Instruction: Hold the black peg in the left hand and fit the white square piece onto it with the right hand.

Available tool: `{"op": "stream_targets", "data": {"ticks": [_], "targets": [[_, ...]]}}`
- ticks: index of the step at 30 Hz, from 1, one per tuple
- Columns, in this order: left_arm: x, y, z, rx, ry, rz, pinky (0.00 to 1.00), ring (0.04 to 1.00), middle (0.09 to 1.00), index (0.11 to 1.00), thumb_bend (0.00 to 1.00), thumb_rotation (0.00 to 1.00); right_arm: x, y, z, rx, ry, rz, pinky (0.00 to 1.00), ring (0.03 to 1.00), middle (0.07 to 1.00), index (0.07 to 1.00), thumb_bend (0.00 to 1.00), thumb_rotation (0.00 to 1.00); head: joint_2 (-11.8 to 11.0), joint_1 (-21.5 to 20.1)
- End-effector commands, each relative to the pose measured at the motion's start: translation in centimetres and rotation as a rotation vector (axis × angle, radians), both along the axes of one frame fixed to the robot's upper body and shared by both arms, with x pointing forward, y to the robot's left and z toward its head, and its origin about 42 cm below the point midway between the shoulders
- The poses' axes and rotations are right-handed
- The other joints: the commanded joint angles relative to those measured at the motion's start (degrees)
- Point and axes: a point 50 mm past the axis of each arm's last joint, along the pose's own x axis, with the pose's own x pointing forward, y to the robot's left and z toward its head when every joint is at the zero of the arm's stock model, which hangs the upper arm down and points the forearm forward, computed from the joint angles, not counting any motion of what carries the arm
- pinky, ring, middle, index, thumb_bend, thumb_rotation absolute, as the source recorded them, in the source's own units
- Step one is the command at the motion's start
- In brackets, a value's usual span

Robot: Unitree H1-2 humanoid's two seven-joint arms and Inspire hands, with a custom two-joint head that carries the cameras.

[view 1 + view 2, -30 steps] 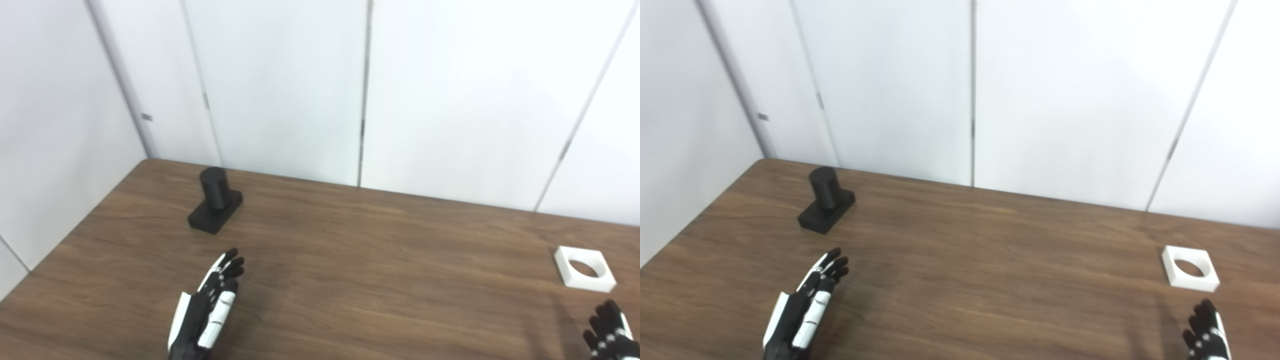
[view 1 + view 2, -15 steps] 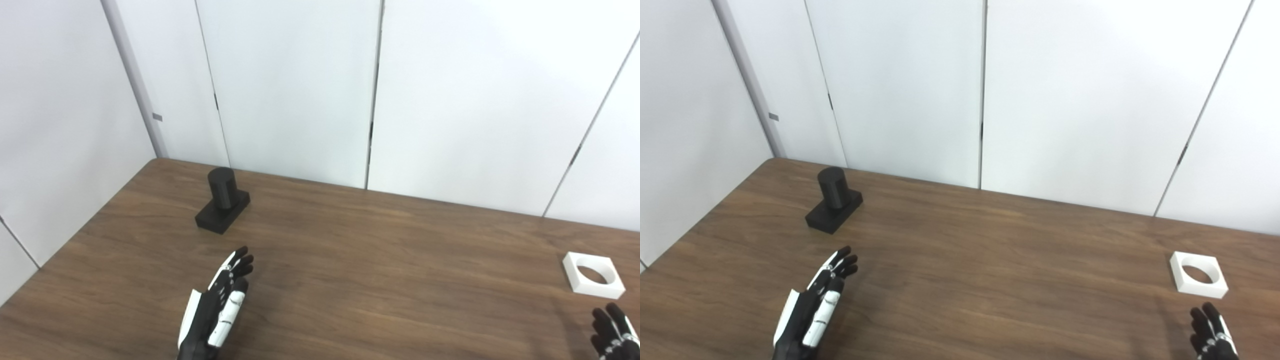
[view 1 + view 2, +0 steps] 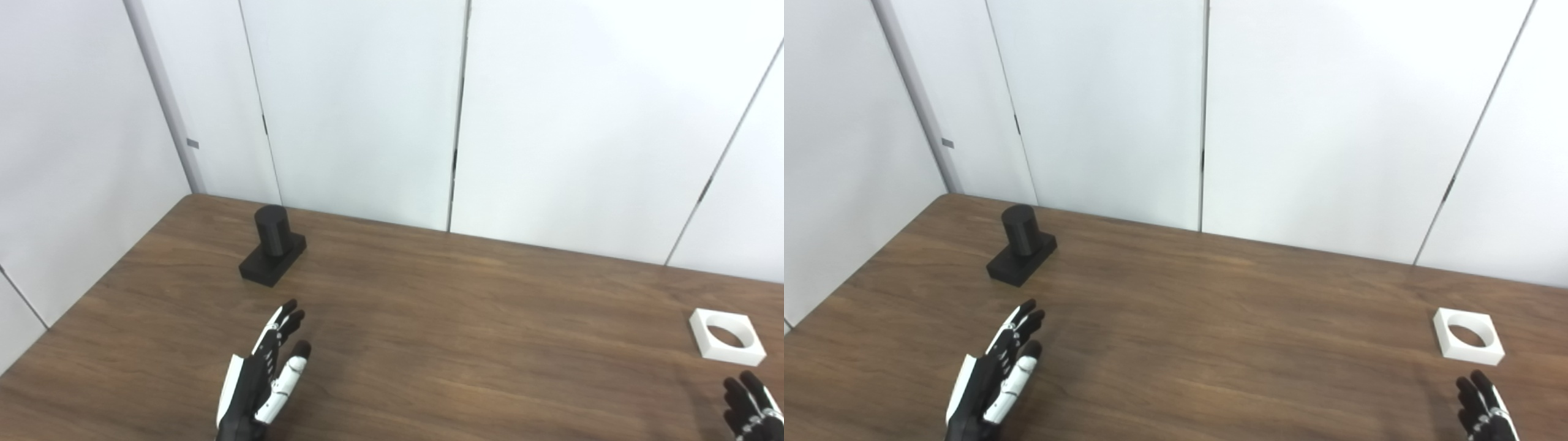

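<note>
Peg (image 3: 272, 246) standing upright at about 10 o'clock on the table (image 3: 429, 318), round black post on a flat oblong base, near the far left corner. Looks like rigid printed plastic, probably light, matte enough not to be slippery. Stiff, not fragile by the look of it. Best bet for a hold: wrap around the base or low on the post, leaving the top of the post bare so the other part can slide on. Grabbing high up would just block the fit.

Square piece (image 3: 727, 334) way over at 3 o'clock, lying flat, white with a big round hole through it. Also looks hard and light. Thin walls around the hole, so pinching across two outer sides seems safest, keeping fingertips out of the hole. Low profile on the wood, so might be fiddly to get under an edge.

Left hand (image 3: 263, 373) at roughly 7 o'clock, empty, fingers spread and pointing up toward the peg, thumb apart from the rest. Not touching anything, peg well ahead of it at its 12 o'clock.

Right hand (image 3: 750, 407) down at 5 o'clock, mostly cut off by the frame edge. Only fingertips showing, extended and holding nothing, just short of the square piece, no contact.

Nothing picked up yet, so very early days. Main risk later: tight fit between hole and post, meaning any tilt probably jams it.
</note>
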Motion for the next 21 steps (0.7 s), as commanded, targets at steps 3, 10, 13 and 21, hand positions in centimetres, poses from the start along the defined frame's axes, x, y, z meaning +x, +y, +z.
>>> {"op": "stream_targets", "data": {"ticks": [3,10,13,21], "targets": [[0.2,-0.2,1.7,0.091,-0.010,0.069,0.87,0.915,0.920,0.957,0.71,0.49,-0.8,-0.6,-1.5,0.028,0.014,0.016,1.00,0.996,0.967,0.954,0.71,0.98,0.3,-0.2],[2.2,3.0,6.2,0.541,0.005,0.367,0.82,0.869,0.887,0.881,0.92,0.50,-1.1,-0.4,-1.2,0.024,0.024,0.004,1.00,1.000,0.978,0.968,0.67,0.99,0.7,-0.8],[3.4,4.1,7.3,0.663,0.016,0.434,0.82,0.896,0.900,0.883,0.99,0.57,-1.1,-0.3,-1.2,0.025,0.018,-0.002,1.00,1.000,0.970,0.964,0.64,1.00,0.9,-1.0],[7.1,5.8,8.8,0.931,0.082,0.536,1.00,0.925,0.896,0.861,1.00,0.67,-1.3,-0.2,-1.1,0.024,0.016,-0.003,1.00,0.999,0.973,0.965,0.61,1.00,1.4,-1.5]]}}
